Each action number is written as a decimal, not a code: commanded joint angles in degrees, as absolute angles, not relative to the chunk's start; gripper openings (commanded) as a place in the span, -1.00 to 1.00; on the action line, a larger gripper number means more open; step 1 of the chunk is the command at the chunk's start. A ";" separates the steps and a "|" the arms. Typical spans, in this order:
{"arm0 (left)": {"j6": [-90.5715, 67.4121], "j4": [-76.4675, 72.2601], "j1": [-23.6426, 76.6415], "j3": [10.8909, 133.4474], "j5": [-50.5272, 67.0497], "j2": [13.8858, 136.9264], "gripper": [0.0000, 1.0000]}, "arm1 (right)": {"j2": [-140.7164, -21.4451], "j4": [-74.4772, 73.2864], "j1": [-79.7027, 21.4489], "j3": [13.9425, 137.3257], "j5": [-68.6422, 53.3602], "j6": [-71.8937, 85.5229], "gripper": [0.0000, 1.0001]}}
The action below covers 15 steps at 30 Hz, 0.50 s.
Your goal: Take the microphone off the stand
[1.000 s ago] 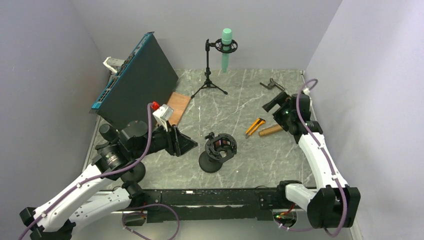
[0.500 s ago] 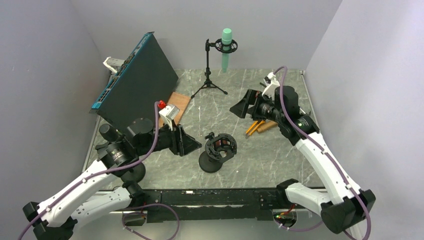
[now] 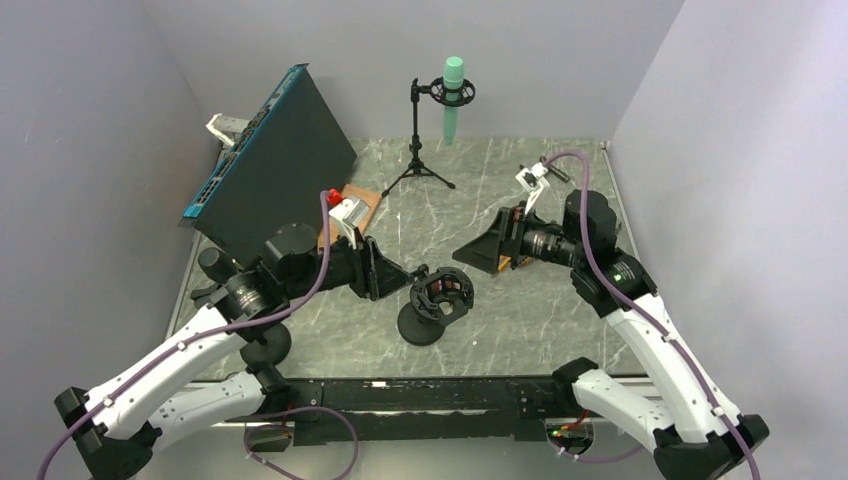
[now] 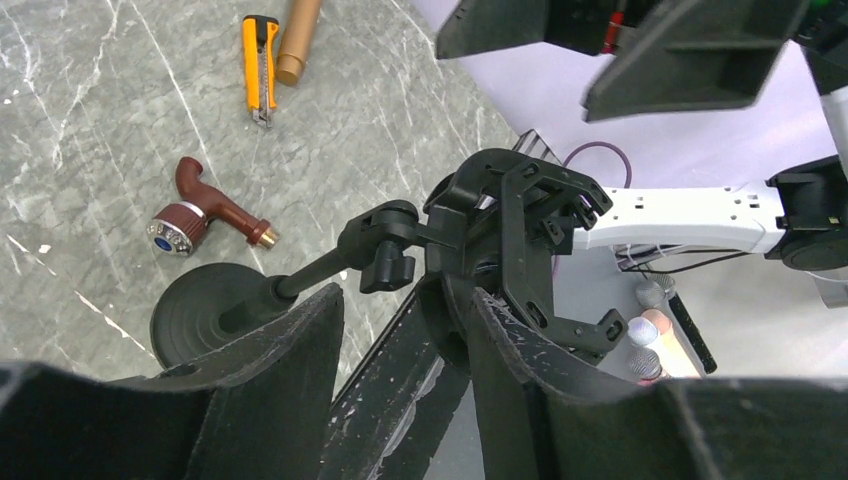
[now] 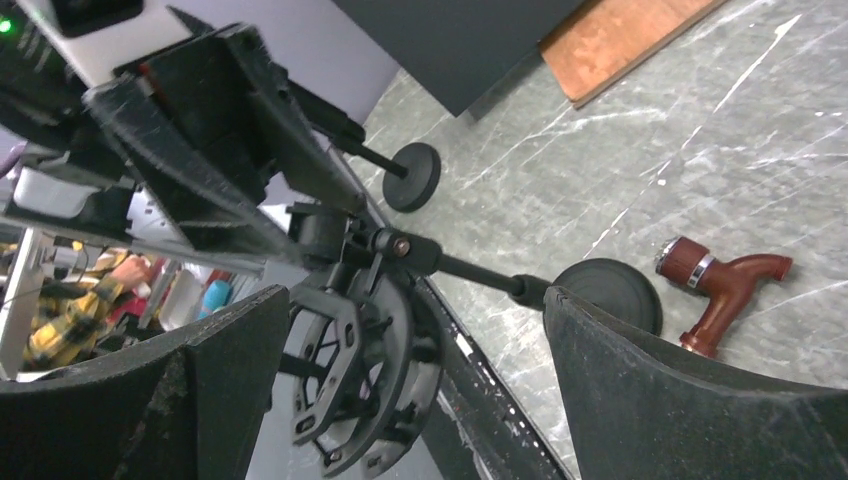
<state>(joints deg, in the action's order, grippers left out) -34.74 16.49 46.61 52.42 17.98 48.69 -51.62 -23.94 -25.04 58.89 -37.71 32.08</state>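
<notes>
Tabletop (image 3: pixel 520 310) smooth, marble-look; microphone (image 3: pixel 453 95) matt; desk stand (image 3: pixel 422 325) matt; board (image 3: pixel 357 208) wood.

Bright even light, soft shadows, sharp overhead view, wrist-view foregrounds slightly blurred

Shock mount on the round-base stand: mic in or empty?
Empty. The shock mount holds nothing; the green microphone sits in the tripod stand at the back.

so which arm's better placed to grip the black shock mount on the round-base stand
Left, likely: the left gripper is part open with its fingertips right at the shock mount; the right gripper, wide open, looks slightly farther off.
</notes>
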 commanded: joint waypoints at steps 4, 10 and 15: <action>-34.11 14.40 46.78 55.27 17.95 50.49 -0.01 | -47.19 -26.95 -26.00 57.16 -42.39 29.24 1.00; -33.99 13.77 46.82 55.65 18.77 51.60 0.01 | -45.69 -25.94 -26.63 53.97 -44.14 29.54 1.00; -34.57 12.31 46.79 55.56 19.69 52.57 0.01 | -44.65 -25.90 -27.75 52.89 -43.83 30.38 1.00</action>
<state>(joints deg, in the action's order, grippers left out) -34.59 15.81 46.61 53.39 18.20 52.03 -46.35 -27.03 -26.85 53.17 -42.57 30.20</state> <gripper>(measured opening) 0.504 0.997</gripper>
